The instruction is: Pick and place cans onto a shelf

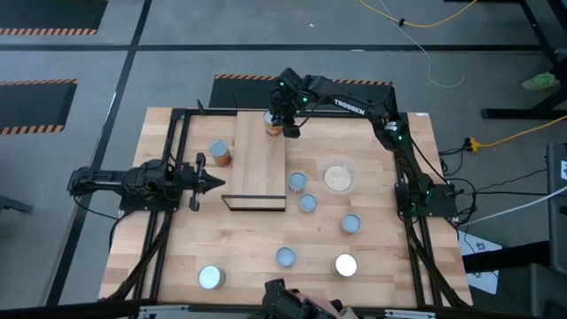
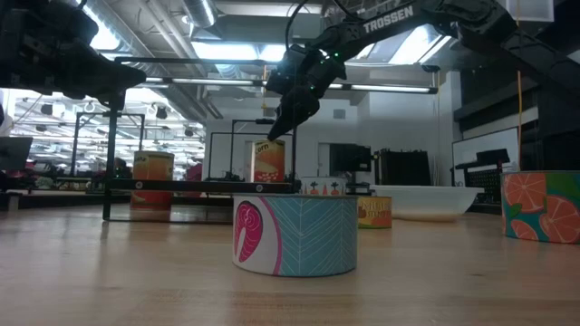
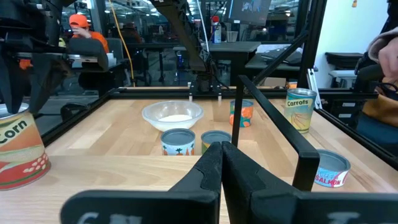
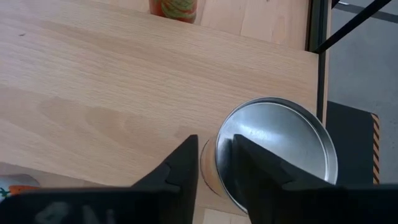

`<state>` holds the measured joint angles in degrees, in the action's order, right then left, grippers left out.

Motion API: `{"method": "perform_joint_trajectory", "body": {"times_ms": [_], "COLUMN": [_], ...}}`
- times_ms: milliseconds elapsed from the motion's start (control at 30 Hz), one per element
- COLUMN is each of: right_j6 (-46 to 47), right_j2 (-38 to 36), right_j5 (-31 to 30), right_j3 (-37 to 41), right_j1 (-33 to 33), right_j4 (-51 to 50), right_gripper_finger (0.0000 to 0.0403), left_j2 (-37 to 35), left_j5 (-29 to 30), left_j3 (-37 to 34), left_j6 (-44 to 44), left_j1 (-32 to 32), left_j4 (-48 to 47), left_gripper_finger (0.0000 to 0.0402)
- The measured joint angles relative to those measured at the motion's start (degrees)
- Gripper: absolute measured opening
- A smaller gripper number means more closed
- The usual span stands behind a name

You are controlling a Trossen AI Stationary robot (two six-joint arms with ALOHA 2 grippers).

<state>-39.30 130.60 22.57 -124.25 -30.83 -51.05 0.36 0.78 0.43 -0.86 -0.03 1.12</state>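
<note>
High view: a tall silver-topped, orange-sided can (image 1: 274, 122) stands upright at the far end of the long light-wood shelf with black metal frame (image 1: 259, 168). The right gripper (image 1: 285, 123) sits just above it, fingers slightly parted, one across the lid's edge, gripping nothing. The left gripper (image 1: 215, 182), fingers pressed together and empty, waits beside the shelf.

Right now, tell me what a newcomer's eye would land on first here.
First, the right gripper at the far end of the shelf, its fingers slightly parted at the rim of a tall can standing on the board. Next, the teal salmon can filling the low view's foreground. Then the left gripper, shut, waiting at the shelf's left side near another can.
</note>
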Motion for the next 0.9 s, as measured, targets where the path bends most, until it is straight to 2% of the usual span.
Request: {"method": "perform_joint_trajectory", "body": {"times_ms": [100,267,433,633,733,900], "right_j6": [0.01,0.01,0.00,0.02,0.03,1.60], "right_j2": [-0.08,-0.72,-9.56,-16.39,-19.26,-21.87], "right_j5": [-0.06,0.41,2.64,6.11,9.20,9.58], "right_j3": [-1.78,-11.05,-5.47,-4.79,-4.83,-4.74], "right_j1": [0.24,1.17,2.47,3.78,4.47,5.27], "right_j4": [-2.67,-14.70,-17.09,-25.28,-29.12,-37.13], "right_gripper_finger": [0.0108,0.0108,0.0108,0.0108,0.0108,0.0108], "left_j2": [0.00,0.00,-0.01,0.00,0.00,0.00], "left_j5": [0.02,-0.01,0.00,0.72,3.69,9.06], "left_j3": [0.00,-0.01,0.00,-0.02,0.00,0.00], "left_j6": [0.00,0.00,0.00,0.00,0.02,1.67], "left_j1": [0.00,-0.01,0.02,0.02,-0.01,0.00], "left_j4": [0.01,0.03,2.08,6.52,9.03,11.77], "left_gripper_finger": [0.0000,0.0000,0.0000,0.0000,0.0000,0.0000]}}
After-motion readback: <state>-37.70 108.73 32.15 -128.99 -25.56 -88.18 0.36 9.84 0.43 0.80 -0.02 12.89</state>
